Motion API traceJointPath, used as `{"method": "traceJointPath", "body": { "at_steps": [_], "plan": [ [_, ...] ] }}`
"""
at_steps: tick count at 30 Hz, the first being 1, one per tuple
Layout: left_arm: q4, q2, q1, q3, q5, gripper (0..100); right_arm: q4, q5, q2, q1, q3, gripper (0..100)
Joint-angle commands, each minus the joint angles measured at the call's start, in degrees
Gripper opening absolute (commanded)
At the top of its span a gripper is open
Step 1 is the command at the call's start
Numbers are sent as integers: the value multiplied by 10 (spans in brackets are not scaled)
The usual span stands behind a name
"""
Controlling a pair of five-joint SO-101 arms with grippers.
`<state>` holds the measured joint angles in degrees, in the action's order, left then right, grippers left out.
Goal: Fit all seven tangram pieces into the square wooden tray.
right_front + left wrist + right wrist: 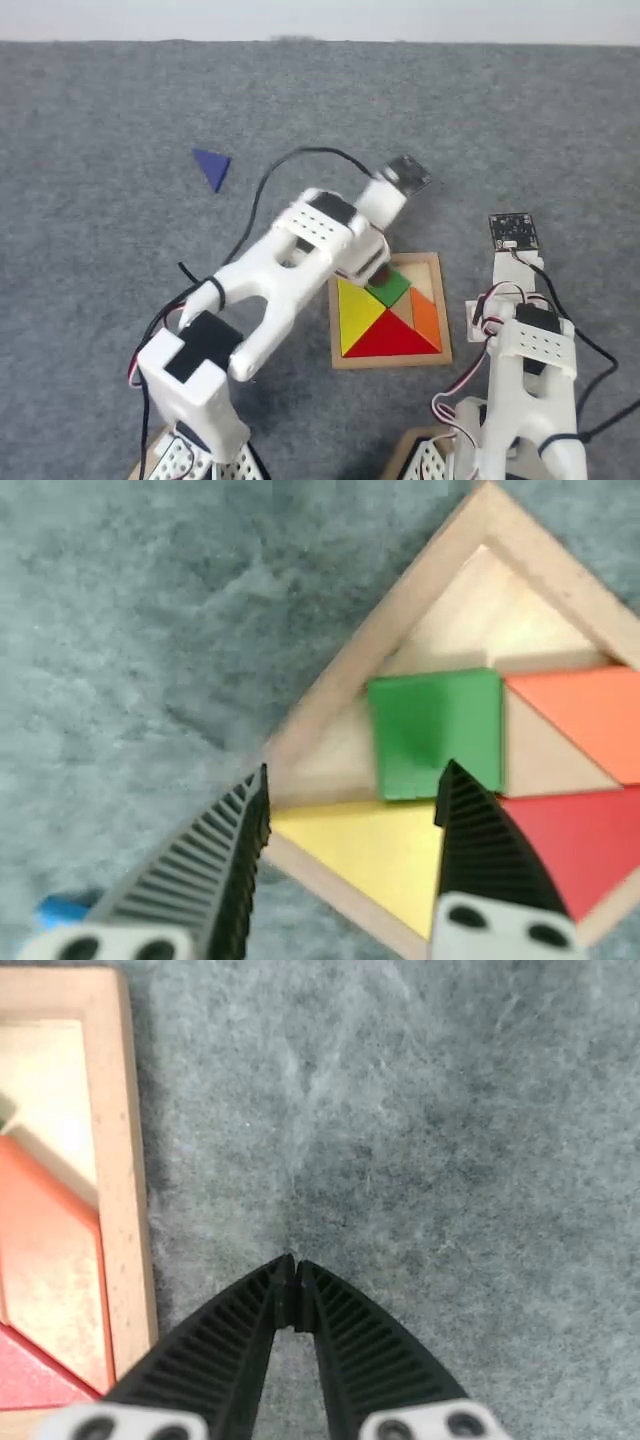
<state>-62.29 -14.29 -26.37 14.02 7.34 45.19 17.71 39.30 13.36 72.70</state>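
The square wooden tray [436, 262] lies right of the table's middle, holding a green square [390, 287], a yellow triangle [357, 311], a red triangle [395, 339], and an orange piece [426, 317], with gaps showing its pale wooden floor. My left gripper [350, 790] hangs open just above the tray's far-left part, over the green square [435, 730] and yellow triangle [380, 845], holding nothing. A blue triangle [212, 168] lies alone on the carpet far to the left. My right gripper [293, 1282] is shut and empty over bare carpet beside the tray's edge [122, 1160].
Grey carpet covers the whole table. The left arm [280, 280] stretches diagonally over the tray's left side, with its cable looping above. The right arm [525, 350] stands right of the tray. A blue bit [60, 912] shows beside the left fingers.
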Motion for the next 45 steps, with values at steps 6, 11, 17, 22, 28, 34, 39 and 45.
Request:
{"method": "traceJointPath", "body": {
  "at_steps": [6,11,17,22,28,34,39,45],
  "plan": [
    [-63,12,146,-97,-10,250,-13,-4,2,8,-3,8],
    [-64,4,239,-107,-46,250,-13,-4,2,8,-3,8],
    [-16,5,316,-105,-130,251,-13,-4,2,8,-3,9],
    [126,-4,339,-101,-164,253,-13,-4,2,8,-3,8],
    [196,-116,353,-173,-213,251,-12,-4,2,8,-3,8],
    [113,-297,390,-368,-214,250,-11,-3,2,8,-3,8],
    [-54,-422,393,-594,-207,250,-12,-3,2,8,-3,8],
    [-222,-556,389,-831,-168,235,-12,-3,2,8,-3,8]
  ]
}}
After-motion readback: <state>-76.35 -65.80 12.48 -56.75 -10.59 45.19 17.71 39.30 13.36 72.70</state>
